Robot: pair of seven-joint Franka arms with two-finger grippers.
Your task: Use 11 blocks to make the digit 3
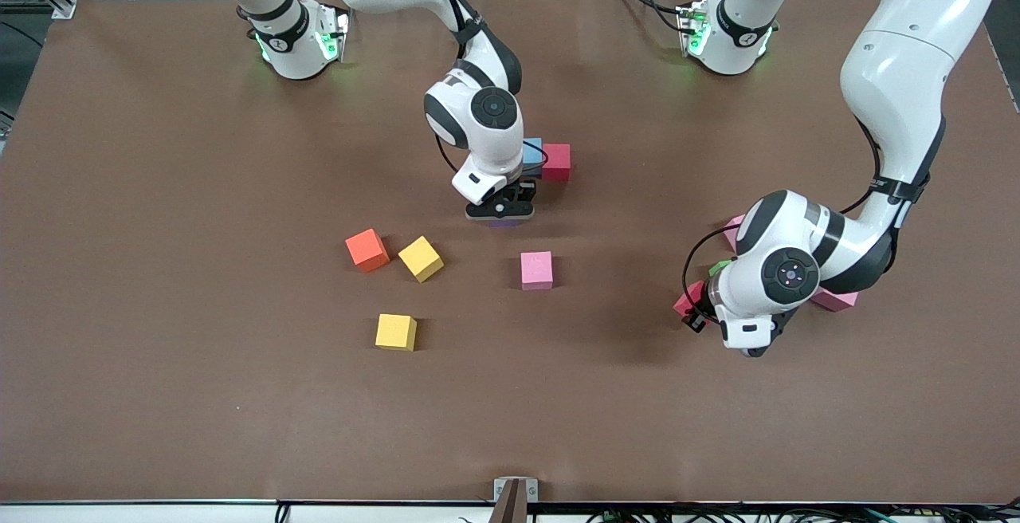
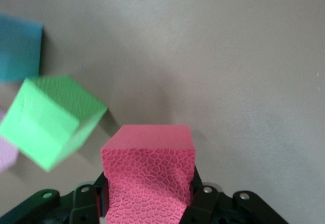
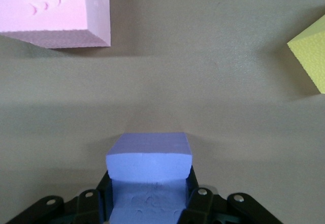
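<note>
Near the middle of the desk (image 1: 199,395) we find the only start on the digit 3: a light blue block (image 1: 532,152) and a red block (image 1: 556,162) sit touching, side by side. That gives us two of eleven placed, so we judge the figure barely begun, with most of its bars and its spine left to build

Right jaws hang low over the desk just beside that pair, closed on a purple block (image 3: 150,158), which we take to be the third piece. Left jaws are over the desk toward the left arm's end, closed on a second red block (image 2: 148,168)

Loose blocks, nearer the camera than the pair: one pink block (image 1: 536,269), one orange block (image 1: 366,249), and two yellow ones, a tilted yellow block (image 1: 420,258) beside the orange and a lone yellow block (image 1: 396,332) nearest the camera

Around the left arm we count one green block (image 2: 48,120), a second light blue block (image 2: 18,46) seen only from the left wrist, and two pinkish blocks (image 1: 835,298) half hidden under the arm; their true colour we cannot tell

Our tally: two red, two light blue, two yellow, one each of purple, pink, orange, green, plus those two uncertain
</note>
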